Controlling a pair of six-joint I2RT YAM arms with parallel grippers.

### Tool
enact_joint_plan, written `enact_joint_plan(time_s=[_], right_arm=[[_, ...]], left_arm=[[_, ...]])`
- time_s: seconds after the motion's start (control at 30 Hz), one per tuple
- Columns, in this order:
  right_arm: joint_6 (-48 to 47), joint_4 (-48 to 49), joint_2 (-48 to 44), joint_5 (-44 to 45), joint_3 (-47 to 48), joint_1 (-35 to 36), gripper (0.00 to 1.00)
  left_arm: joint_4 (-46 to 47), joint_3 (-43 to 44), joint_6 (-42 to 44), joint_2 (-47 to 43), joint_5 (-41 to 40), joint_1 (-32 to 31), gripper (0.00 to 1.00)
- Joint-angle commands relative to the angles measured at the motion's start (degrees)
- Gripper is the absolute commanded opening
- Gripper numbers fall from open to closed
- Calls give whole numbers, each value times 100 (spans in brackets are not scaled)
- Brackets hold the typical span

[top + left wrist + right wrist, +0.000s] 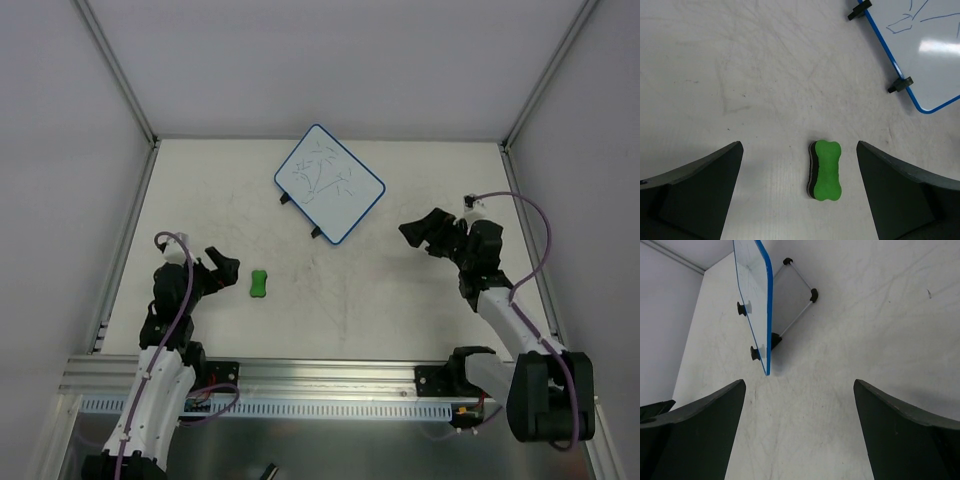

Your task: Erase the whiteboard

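Observation:
The whiteboard [330, 181] has a blue frame and thin dark scribbles. It stands propped at the back middle of the table, with black tabs on its near-left edge. It also shows in the left wrist view [925, 50] and edge-on in the right wrist view [756, 300]. A green eraser [259, 284] lies flat on the table, seen in the left wrist view [826, 170] between the fingers. My left gripper [222, 265] is open and empty, just left of the eraser. My right gripper [420, 232] is open and empty, to the right of the whiteboard.
The table [400, 310] is white and scuffed, fenced by aluminium rails at the left, right and back. A metal rail runs along the near edge by the arm bases.

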Motion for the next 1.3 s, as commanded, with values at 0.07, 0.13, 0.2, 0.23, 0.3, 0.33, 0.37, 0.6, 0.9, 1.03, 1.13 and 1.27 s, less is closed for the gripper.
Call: enact_joint_plan(time_s=[0.07,0.13,0.2,0.23,0.3,0.33,0.37,0.6,0.9,1.03,1.13,1.27], right_arm=[[762,2196,1144,-843,493,-170,91],[1165,3074,1821,-1202,651,-153,90],[1385,3558,2260,-1353,765,-153,88],[1440,3961,2619,-1432,809,-144,87],[1476,4227,2911,-1494,976,-109,87],[1441,4324,3113,-1512,1046,-48,86],[1406,4334,3193,-1512,1195,-13,86],[1195,4290,3888,-1477,1855,304,87],[984,3729,4319,-1547,2427,383,88],[843,3333,4284,-1565,2524,383,88],[747,3157,4275,-1591,2541,418,88],[764,3191,4372,-1696,2602,454,86]], left_arm=[[174,-67,-150,-678,85,32,99],[182,-173,-186,-890,-3,32,99],[174,-208,-195,-926,22,32,99],[174,-200,-204,-926,40,32,99],[174,-191,-230,-821,23,32,99],[174,-139,-230,-734,14,32,99],[174,-121,-247,-550,-4,32,99],[376,55,-291,102,-48,32,99],[595,2,-476,242,40,32,99],[595,29,-388,278,110,32,99],[595,81,-362,383,163,32,99],[587,169,-335,637,216,32,99]])
